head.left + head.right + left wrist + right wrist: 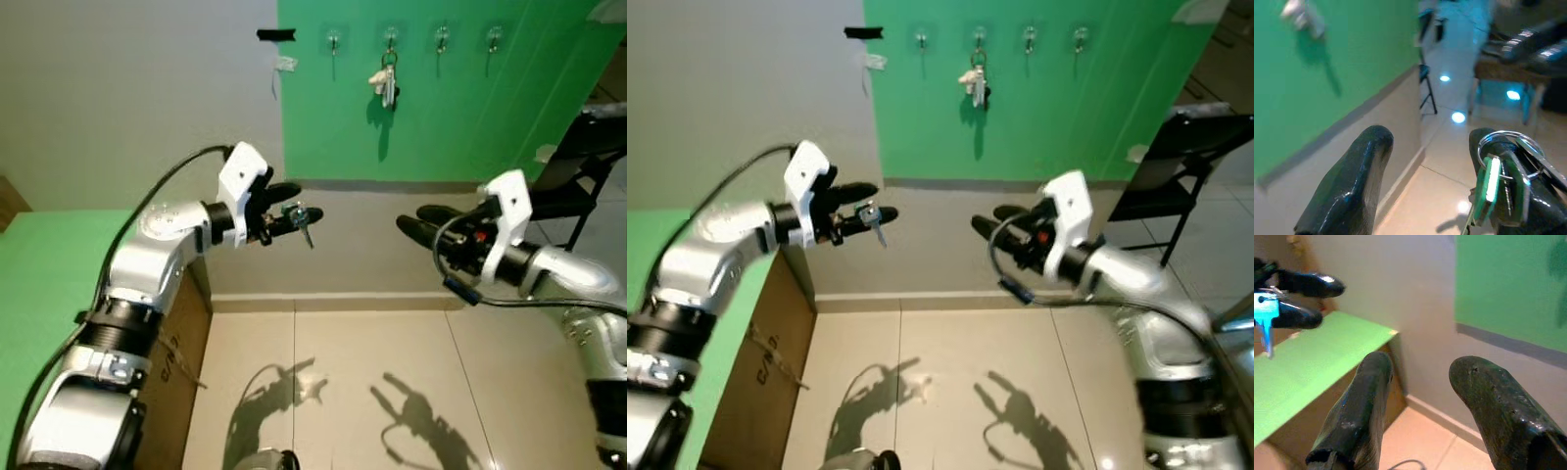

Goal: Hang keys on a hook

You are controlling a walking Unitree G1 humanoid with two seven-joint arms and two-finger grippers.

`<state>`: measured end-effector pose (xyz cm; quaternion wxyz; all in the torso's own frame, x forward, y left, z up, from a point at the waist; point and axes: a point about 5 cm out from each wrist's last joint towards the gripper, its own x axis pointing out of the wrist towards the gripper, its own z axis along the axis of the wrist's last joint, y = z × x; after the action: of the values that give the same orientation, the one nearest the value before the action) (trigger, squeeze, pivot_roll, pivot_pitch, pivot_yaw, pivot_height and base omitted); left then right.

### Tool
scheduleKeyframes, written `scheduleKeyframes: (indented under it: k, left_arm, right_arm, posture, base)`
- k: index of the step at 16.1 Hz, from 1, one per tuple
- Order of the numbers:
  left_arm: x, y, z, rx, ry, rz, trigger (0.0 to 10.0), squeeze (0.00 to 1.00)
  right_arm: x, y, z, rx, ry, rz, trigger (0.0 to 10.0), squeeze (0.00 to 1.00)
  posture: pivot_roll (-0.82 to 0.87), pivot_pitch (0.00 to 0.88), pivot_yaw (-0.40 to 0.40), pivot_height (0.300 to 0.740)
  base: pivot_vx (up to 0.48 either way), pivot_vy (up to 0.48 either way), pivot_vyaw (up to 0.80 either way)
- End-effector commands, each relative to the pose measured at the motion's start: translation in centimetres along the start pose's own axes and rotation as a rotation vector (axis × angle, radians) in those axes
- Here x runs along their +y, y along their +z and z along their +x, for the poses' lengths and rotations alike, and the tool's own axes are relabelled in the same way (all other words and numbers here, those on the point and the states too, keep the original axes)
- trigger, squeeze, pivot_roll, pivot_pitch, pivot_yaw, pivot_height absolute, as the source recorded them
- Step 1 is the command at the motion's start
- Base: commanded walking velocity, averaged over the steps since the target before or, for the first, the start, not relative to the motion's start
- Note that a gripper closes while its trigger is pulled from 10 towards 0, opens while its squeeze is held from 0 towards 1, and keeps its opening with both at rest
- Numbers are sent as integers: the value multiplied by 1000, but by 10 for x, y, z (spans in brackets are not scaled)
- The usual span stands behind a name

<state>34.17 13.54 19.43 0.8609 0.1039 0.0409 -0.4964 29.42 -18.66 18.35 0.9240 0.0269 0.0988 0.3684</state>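
Nearest, at nine o'clock, the left gripper (292, 206) has its fingers spread, a key ring (1506, 169) hanging on one finger. Right gripper (423, 221), three o'clock, is spread, empty. At twelve o'clock, hooks (442, 37) line the green wall (441, 108), one bearing other keys (386, 82).

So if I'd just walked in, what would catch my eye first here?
Probably the bright green wall panel with its row of four hooks, one already holding a bunch of keys. Next, the left gripper, raised in front of the wall, with a second key bunch hanging on one finger. The right gripper hovers open beside it, holding nothing.
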Motion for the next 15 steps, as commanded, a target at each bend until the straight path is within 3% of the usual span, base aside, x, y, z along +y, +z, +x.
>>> scheduleKeyframes:
  k: [1, 2, 4, 9, 12, 13, 14, 15]
  left_arm:
    - [-6, 13, 5, 0, -76, 97, 10000, 0]
    - [-6, 20, 8, -3, -90, 152, 10000, 0]
    - [-4, 38, 15, -77, -80, 255, 10000, 0]
    - [-4, 46, 25, -85, -116, 325, 10000, 0]
    - [-1, 47, 26, -92, -113, 346, 10000, 0]
    - [0, 47, 26, -91, -110, 351, 10000, 0]
    - [2, 47, 26, -89, -108, 357, 10000, 0]
    - [2, 47, 26, -94, -118, 374, 10000, 0]
  right_arm:
    - [7, 8, 1, -1, 66, 12, 10000, 0]
    - [12, 10, 1, 7, 116, 48, 10000, 0]
    - [25, 10, 3, 16, 194, 37, 10000, 0]
    - [46, 21, 16, 2, 302, 100, 10000, 0]
    - [49, 28, 15, 0, 330, 101, 10000, 0]
    - [48, 28, 14, 1, 330, 103, 10000, 765]
    - [48, 29, 14, 5, 332, 104, 10000, 1000]
    - [48, 28, 13, 24, 335, 101, 10000, 1000]
  posture:
    - [-115, 0, 23, 740]
    - [-114, 0, 20, 740]
    - [-119, 0, 19, 740]
    - [-134, 0, 27, 740]
    - [-140, 0, 26, 740]
    - [-140, 0, 24, 740]
    - [-140, 0, 24, 740]
    - [-141, 0, 20, 740]
  base:
    - [0, 0, 0]
    - [0, 0, 0]
    - [0, 0, 0]
    - [0, 0, 0]
    - [0, 0, 0]
    - [0, 0, 0]
    - [0, 0, 0]
    - [0, 0, 0]
